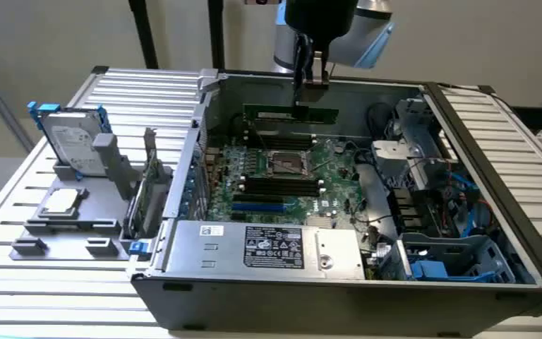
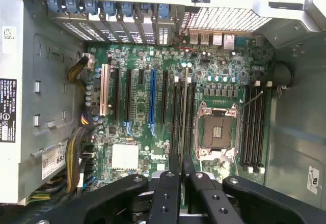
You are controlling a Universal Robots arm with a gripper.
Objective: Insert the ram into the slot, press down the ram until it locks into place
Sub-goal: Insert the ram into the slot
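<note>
My gripper [image 1: 299,103] hangs over the open computer case, shut on the ram [image 1: 290,113], a green stick held level above the motherboard [image 1: 332,201]. Through the wrist camera the ram [image 2: 184,109] appears edge-on as a thin strip running out from between the closed fingers [image 2: 168,183]. It lines up over a group of black slots [image 2: 178,117] beside the CPU socket [image 2: 218,130]. A second group of black slots [image 2: 253,127] lies on the socket's other side. In the exterior view black slots [image 1: 276,186] sit in front of the socket [image 1: 288,162], well below the ram.
A bright blue slot [image 1: 257,207] lies near the black ones. A labelled metal box [image 1: 266,247] covers the case's front. Drive bays and cables [image 1: 422,198] fill the exterior view's right. A hard drive [image 1: 71,141] and a chip [image 1: 61,201] rest on a rack outside the case.
</note>
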